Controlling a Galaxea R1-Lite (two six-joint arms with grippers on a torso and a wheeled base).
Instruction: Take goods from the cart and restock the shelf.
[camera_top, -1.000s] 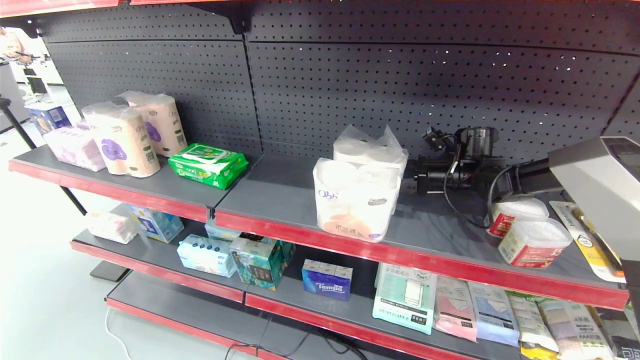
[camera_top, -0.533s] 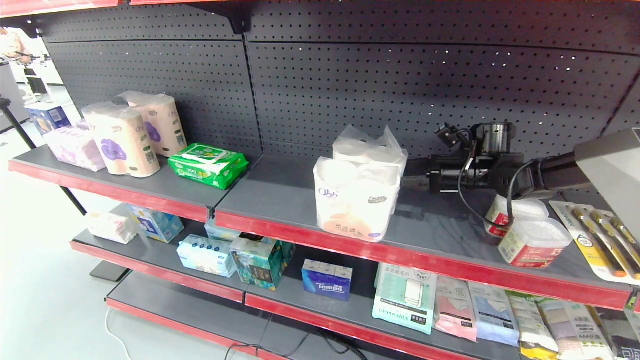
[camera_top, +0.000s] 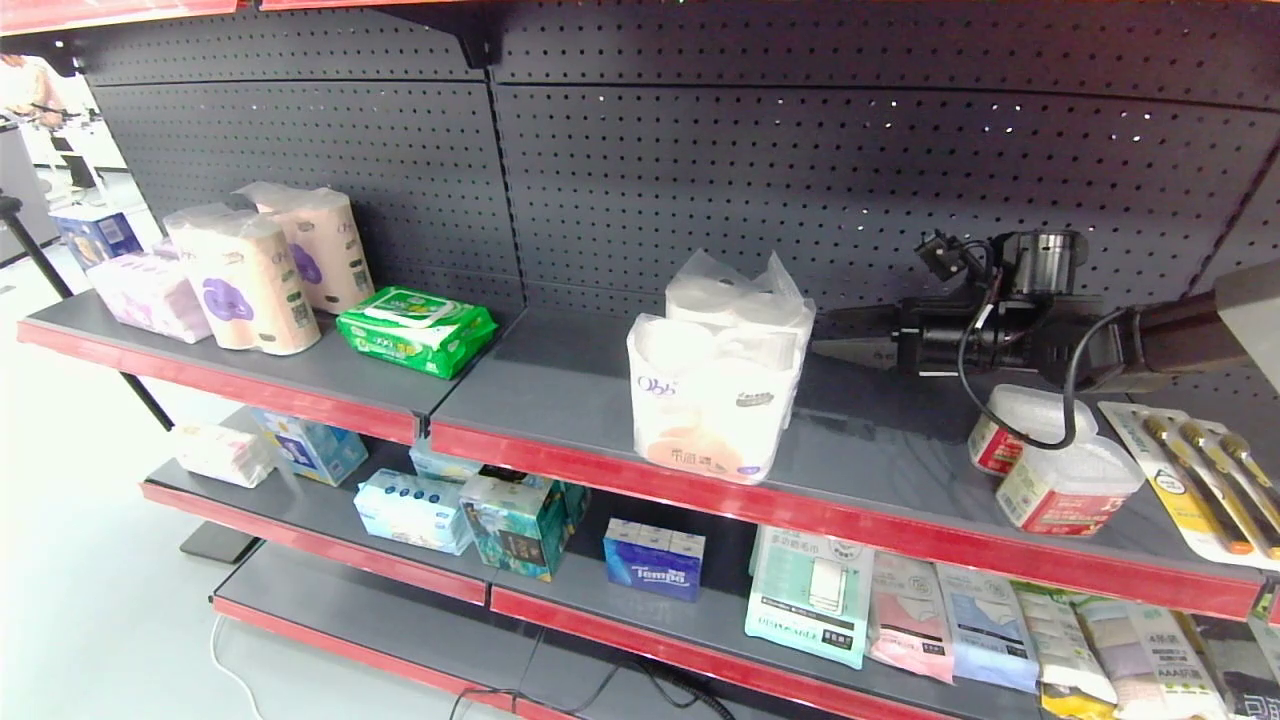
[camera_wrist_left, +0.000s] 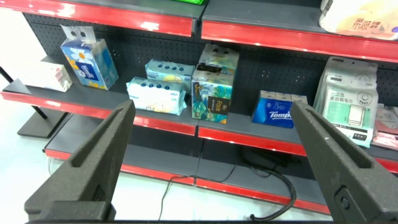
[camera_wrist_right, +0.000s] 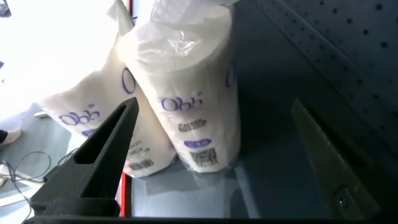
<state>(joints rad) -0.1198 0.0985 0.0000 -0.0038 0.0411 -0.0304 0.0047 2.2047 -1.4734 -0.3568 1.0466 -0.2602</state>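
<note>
Head view: the right gripper (camera_top: 840, 349) hovers low over the upper shelf (camera_top: 560, 390), pointing at the two toilet roll packs (camera_top: 712, 400), which stand close by near the front edge. Left wrist view: the left gripper (camera_wrist_left: 211, 107) hangs with jaws wide apart, facing the lower shelves of tissue boxes (camera_wrist_left: 155, 93). Right wrist view: jaws spread wide with nothing clamped, and both roll packs sit just ahead, touching each other.

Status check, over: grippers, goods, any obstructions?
Left gripper open, empty, facing lower shelves. Right gripper open, empty, over shelf beside toilet roll packs, not touching. White tubs under right arm's cable.
</note>
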